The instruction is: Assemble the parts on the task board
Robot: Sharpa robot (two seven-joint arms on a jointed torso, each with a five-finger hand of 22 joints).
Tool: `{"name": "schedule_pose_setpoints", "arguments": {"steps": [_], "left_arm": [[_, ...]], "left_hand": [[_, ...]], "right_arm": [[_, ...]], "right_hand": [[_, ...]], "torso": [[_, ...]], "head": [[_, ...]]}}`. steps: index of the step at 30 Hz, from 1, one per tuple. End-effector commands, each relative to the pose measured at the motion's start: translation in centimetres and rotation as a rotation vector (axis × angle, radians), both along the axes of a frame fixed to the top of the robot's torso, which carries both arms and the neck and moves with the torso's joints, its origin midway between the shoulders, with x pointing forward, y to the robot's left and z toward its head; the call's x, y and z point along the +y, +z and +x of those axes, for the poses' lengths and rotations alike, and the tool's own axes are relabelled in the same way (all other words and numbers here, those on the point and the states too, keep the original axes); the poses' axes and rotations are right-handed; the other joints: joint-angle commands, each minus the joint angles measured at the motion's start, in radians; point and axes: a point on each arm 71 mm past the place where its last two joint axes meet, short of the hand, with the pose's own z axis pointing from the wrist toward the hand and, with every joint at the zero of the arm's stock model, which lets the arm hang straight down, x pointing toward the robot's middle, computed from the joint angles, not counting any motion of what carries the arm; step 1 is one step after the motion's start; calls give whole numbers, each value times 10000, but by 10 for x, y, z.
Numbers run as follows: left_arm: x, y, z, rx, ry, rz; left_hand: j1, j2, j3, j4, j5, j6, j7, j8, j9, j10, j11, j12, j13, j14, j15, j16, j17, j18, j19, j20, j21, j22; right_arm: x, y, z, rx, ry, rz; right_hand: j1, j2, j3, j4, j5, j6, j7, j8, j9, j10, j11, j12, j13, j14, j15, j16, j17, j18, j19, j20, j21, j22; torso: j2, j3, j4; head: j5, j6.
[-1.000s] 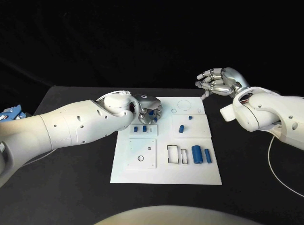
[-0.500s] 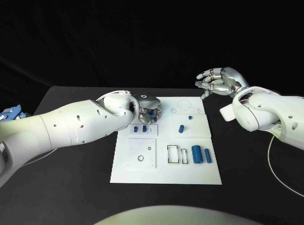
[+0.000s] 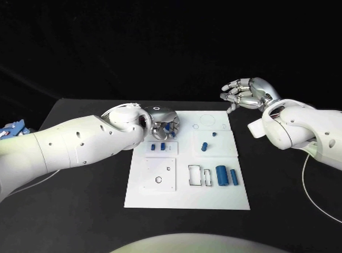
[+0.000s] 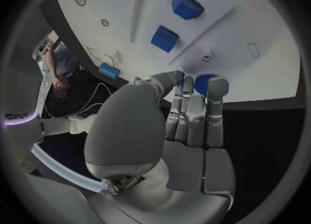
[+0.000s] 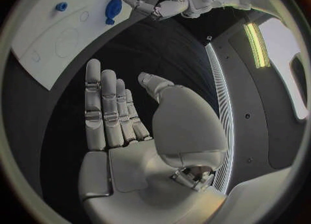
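Two hands over a black table [image 3: 79, 211], one low over the task board [image 3: 187, 195], one raised clear of it.

Left hand [image 3: 162, 123] down at the board's far left corner, fingers [image 4: 194, 112] curled together around a small blue part [image 4: 202, 85], fingertips a little above the white surface. Right hand [image 3: 246, 93] held up beyond the board's far right edge, fingers [image 5: 103, 107] straight and slightly apart, grasping nothing. Two short blue parts [image 3: 158, 146] lying side by side just near of the left hand; one tilted blue part [image 3: 204, 145] near the board's middle with a tiny one [image 3: 214, 133] beside it; two larger blue cylinders [image 3: 227, 175] upright-looking at the near right, next to a dark-outlined slot [image 3: 196, 174].
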Motion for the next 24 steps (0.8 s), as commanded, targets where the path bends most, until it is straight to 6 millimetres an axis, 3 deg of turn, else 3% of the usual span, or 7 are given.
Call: {"name": "schedule_pose_setpoints", "arguments": {"steps": [1, 12, 24], "left_arm": [[4, 7, -1, -50, 171, -582], [34, 15, -4, 204, 725, -661], [49, 12, -2, 571, 1011, -449]], "left_hand": [[-116, -34, -53, 49, -24, 99, 1, -43, 13, 57, 7, -60, -25, 97, 16, 62, 47, -164, 72, -10, 41, 24], [-169, -64, -64, 62, -21, 127, -12, -59, 22, 95, -3, -106, -23, 114, 12, 73, 56, -174, 108, -9, 67, 73], [-189, -79, -69, 64, -28, 147, -21, -65, 29, 121, -11, -131, -21, 120, 9, 77, 59, -175, 112, -10, 69, 80]], "right_arm": [[-1, 1, 0, -111, 15, -18], [-3, 1, 0, -113, -45, -34], [-3, 1, 0, -110, -45, -33]], "right_hand": [[-1, 32, -9, -45, 34, -97, 413, 68, -9, -40, -5, 20, -8, -56, -17, -21, -17, 113, 85, 12, -59, -9], [-1, 32, -9, -45, 34, -97, 413, 68, -9, -40, -5, 20, -8, -56, -17, -21, -17, 113, 85, 12, -59, -9], [-2, 35, -15, -41, 41, -107, 411, 88, -18, -46, -6, 39, -43, -57, -18, -18, -22, 112, 108, 10, -84, -41]], "torso": [[-17, -1, 42], [-46, -2, 115], [-26, -8, 75]], "head": [[10, 49], [32, -4], [107, -70]]}}
